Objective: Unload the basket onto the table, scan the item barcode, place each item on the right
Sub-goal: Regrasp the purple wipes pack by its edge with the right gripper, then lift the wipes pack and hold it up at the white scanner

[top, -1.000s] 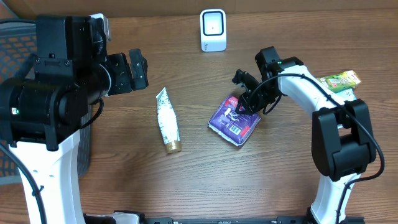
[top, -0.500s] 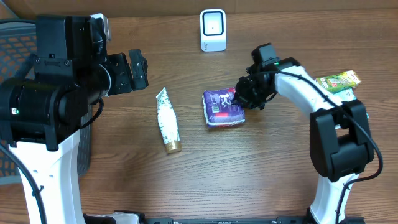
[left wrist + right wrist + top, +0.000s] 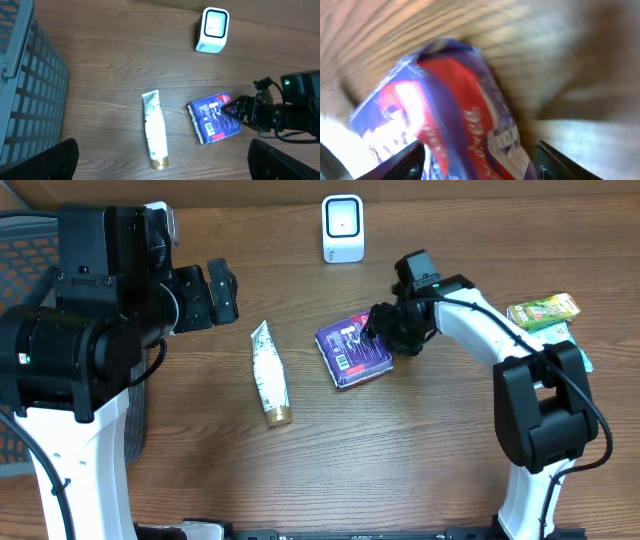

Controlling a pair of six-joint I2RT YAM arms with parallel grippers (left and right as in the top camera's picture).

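Both spread: left fingers (image 3: pixel 60 161) aloft, right fingers (image 3: pixel 555 162) straddling purple packet (image 3: pixel 350 352), which shifted left toward tube (image 3: pixel 269 372) since earlier.

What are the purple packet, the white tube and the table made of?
The purple packet is probably thin plastic film: it looks glossy and crinkled in the right wrist view. The white tube looks like soft plastic, with a flat crimped end and a shiny gold cap. The table shows brown wood grain with a matt finish; I cannot tell whether it is solid wood or laminate.
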